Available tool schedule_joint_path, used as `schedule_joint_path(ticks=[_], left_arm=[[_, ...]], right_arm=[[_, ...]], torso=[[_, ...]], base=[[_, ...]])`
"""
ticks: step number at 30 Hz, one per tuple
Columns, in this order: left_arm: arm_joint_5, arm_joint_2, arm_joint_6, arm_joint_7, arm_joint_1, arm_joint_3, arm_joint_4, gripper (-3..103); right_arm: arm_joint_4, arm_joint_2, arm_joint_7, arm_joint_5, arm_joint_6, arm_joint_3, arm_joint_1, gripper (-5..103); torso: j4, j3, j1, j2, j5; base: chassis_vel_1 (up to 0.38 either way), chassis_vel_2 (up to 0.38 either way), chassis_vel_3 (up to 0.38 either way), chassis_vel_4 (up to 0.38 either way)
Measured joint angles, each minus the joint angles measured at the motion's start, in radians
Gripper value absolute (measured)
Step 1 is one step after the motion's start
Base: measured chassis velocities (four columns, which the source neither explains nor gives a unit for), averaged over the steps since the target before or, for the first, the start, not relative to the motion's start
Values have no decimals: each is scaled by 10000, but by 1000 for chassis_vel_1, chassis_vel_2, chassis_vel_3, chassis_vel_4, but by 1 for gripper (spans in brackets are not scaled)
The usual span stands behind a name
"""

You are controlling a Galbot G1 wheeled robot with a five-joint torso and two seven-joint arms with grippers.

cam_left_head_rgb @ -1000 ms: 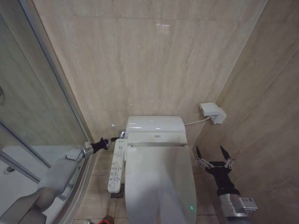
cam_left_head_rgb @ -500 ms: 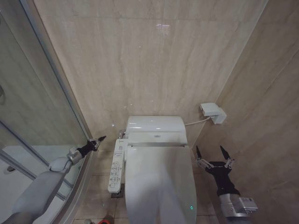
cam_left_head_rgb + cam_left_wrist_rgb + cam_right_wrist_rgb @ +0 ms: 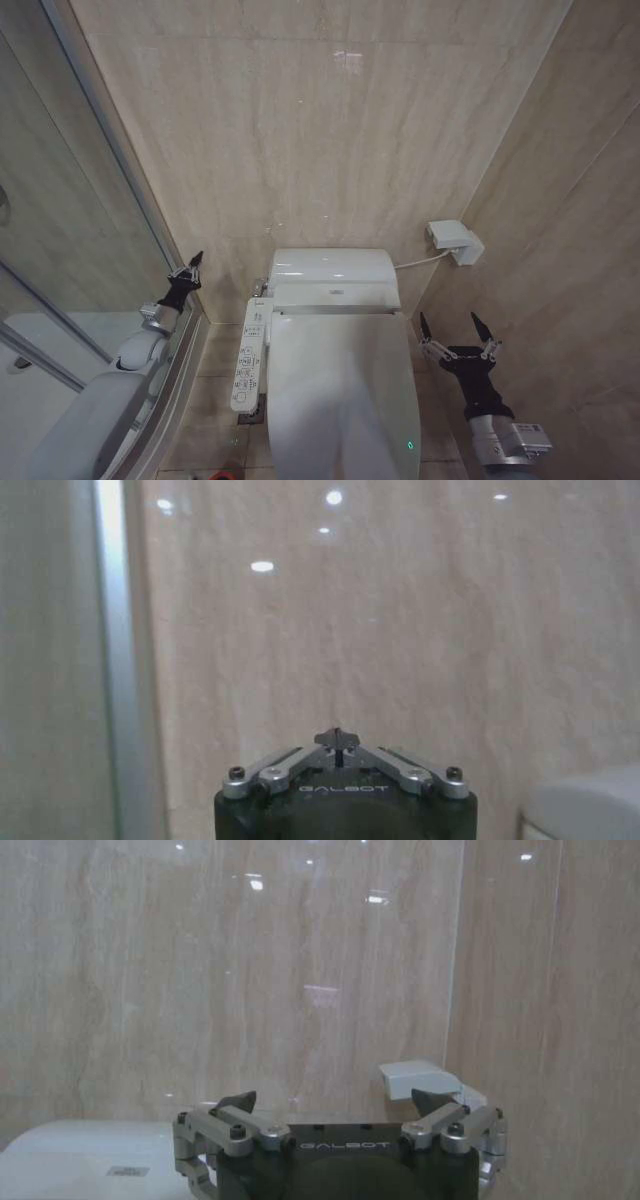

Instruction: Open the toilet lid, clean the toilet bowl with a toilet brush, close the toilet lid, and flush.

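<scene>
While the lid (image 3: pixel 345 390) lies shut over the bowl, long axis running toward the robot, the right gripper (image 3: pixel 456 333) hovers just beside it, jaws spread; the left gripper (image 3: pixel 188 270), jaws pressed together, stands farther off.

Glossy smooth white plastic on the toilet lid (image 3: pixel 345 400), same shiny finish on the tank (image 3: pixel 333 276). Polished beige stone-look wall tiles (image 3: pixel 300 120), reflecting ceiling lights. Glass shower panel (image 3: pixel 50 230) with a brushed metal frame. Matt black bodies and bare metal linkages on the left gripper (image 3: pixel 338 739) and right gripper (image 3: pixel 335 1102).
</scene>
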Motion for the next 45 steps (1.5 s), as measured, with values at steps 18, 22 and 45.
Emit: schedule_joint_path(ticks=[18,22,45], left_arm=[[-22,-677,1917,-1779,3178,-2341,-4280,28],[-64,-674,2131,-1783,3756,-2732,-4996,56],[687,-2414,2649,-2598,5942,-3010,-7852,100]], right_arm=[[0,0,0,0,0,0,0,100],[0,0,0,0,0,0,0,100],[0,0,0,0,0,0,0,100]], torso=[[2,-1,-1,-2,-3],[0,-1,-1,-1,-2],[-1,0,0,-1,0]], base=[[0,0,0,0],[0,0,0,0],[0,0,0,0]])
